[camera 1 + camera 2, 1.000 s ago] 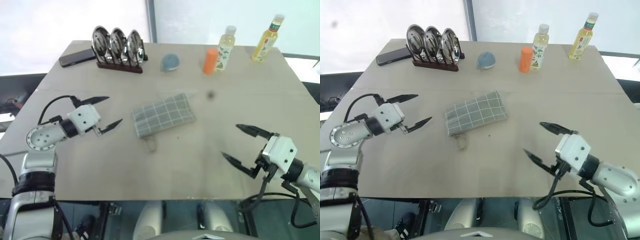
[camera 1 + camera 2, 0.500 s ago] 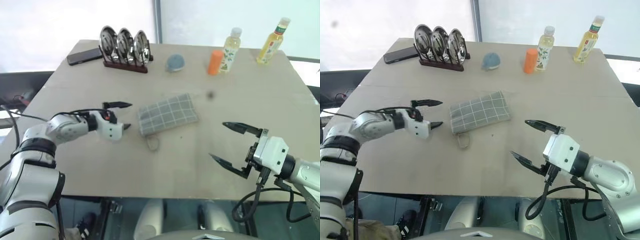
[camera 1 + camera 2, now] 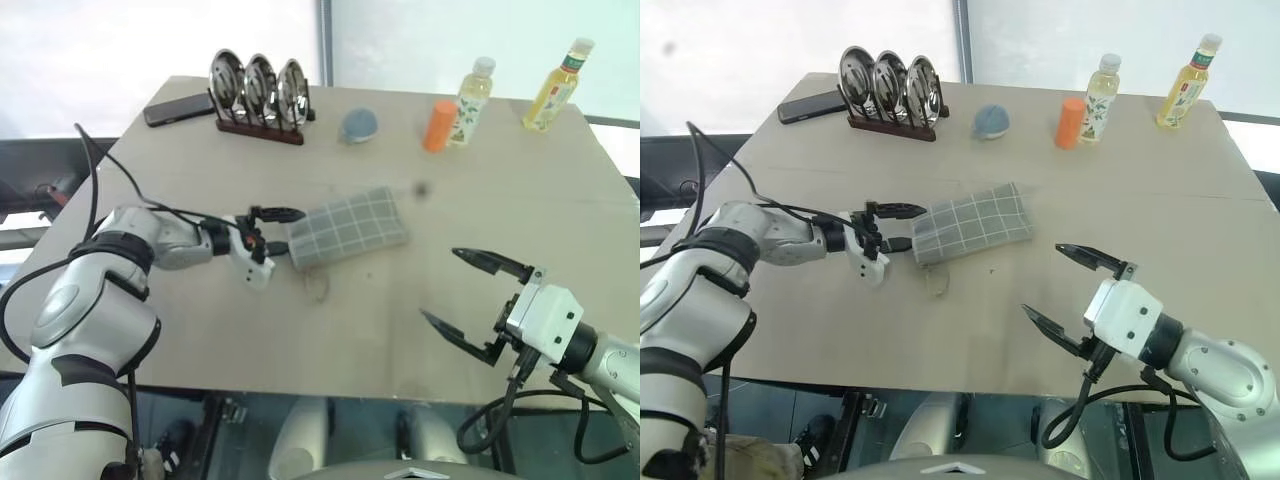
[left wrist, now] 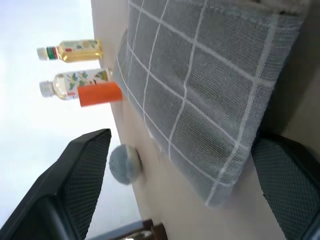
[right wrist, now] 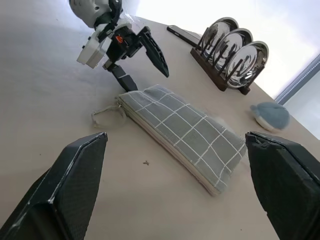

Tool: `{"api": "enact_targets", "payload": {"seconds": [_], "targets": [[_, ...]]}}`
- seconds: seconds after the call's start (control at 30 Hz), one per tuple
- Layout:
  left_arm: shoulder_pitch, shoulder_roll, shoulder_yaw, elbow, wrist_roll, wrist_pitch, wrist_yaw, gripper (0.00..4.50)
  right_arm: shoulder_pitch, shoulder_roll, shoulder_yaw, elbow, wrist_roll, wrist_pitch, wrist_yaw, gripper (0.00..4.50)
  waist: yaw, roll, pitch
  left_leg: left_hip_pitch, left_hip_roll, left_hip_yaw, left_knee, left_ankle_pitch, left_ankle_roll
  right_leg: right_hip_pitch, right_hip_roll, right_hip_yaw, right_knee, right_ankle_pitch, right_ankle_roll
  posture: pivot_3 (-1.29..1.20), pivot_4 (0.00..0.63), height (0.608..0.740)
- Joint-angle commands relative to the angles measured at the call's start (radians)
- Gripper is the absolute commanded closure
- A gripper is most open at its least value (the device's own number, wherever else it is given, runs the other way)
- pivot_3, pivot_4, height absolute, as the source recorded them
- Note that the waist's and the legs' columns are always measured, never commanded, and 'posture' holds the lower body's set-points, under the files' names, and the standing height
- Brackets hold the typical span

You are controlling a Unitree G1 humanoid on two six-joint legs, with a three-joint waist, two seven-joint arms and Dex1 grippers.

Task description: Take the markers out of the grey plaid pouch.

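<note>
The grey plaid pouch (image 3: 348, 227) lies flat near the table's middle, shut, with its small pull loop (image 3: 318, 288) trailing toward the front edge. The markers are hidden. My left gripper (image 3: 292, 232) is open and low over the table, one finger on each side of the pouch's left end. The left wrist view shows the pouch (image 4: 210, 90) close between that gripper's fingers (image 4: 75, 185). Whether a finger touches the fabric I cannot tell. My right gripper (image 3: 440, 284) hangs open and empty at the front right, well apart from the pouch (image 5: 180, 125).
At the back stand a wooden rack of three metal plates (image 3: 262, 90), a dark phone (image 3: 180, 108), a blue-grey round lump (image 3: 358, 124), an orange cylinder (image 3: 438, 125) and two bottles (image 3: 472, 88) (image 3: 556, 85). The pouch (image 3: 380, 320) lies between my grippers.
My left gripper has moved right and lower, rolled over, and now brackets the pouch's left end. The right gripper has moved a little to the left. The camera has shifted slightly.
</note>
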Motion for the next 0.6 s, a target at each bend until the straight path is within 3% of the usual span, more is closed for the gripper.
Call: {"api": "enact_targets", "payload": {"seconds": [0.03,0.27,0.3,0.37,0.6], "targets": [[-0.034,-0.009,-0.067,0.019,0.05,-0.008,0.114,0.0,0.012,0.005,-0.028,-0.049,-0.007,0.006,-0.024,0.02,-0.004,-0.001,0.0,0.0,0.0,0.0,0.0,0.0,0.0,0.0,0.0,0.0,0.0,0.0,0.0,0.0,0.15,0.74],[-0.036,-0.093,-0.107,0.068,0.034,0.013,0.14,0.0,0.021,0.009,-0.013,-0.058,-0.02,0.014,-0.041,0.02,0.0,-0.002,0.0,0.0,0.0,0.0,0.0,0.0,0.0,0.0,0.0,0.0,0.0,0.0,0.0,0.0,0.15,0.74],[-0.033,-0.103,-0.104,0.075,0.023,0.007,0.127,0.51,0.022,0.009,-0.014,-0.058,-0.02,0.015,-0.041,0.0,-0.001,-0.002,0.0,0.0,0.0,0.001,0.001,0.0,0.0,0.0,0.0,0.0,0.0,0.0,0.0,0.0,0.15,0.74],[-0.027,-0.12,-0.093,0.084,-0.001,-0.005,0.101,1.1,0.021,0.009,-0.015,-0.055,-0.021,0.017,-0.04,0.0,-0.002,-0.002,0.0,0.0,0.0,0.001,0.001,0.0,0.0,0.0,0.0,0.0,0.0,0.0,0.0,0.0,0.15,0.74],[0.001,-0.131,-0.046,0.086,-0.101,-0.048,0.025,4.46,0.013,0.011,-0.004,-0.047,-0.032,0.021,-0.044,0.0,-0.005,-0.002,0.0,0.001,0.001,0.001,0.001,0.0,0.001,0.0,0.0,0.0,0.0,0.0,0.0,0.0,0.15,0.74]]}}
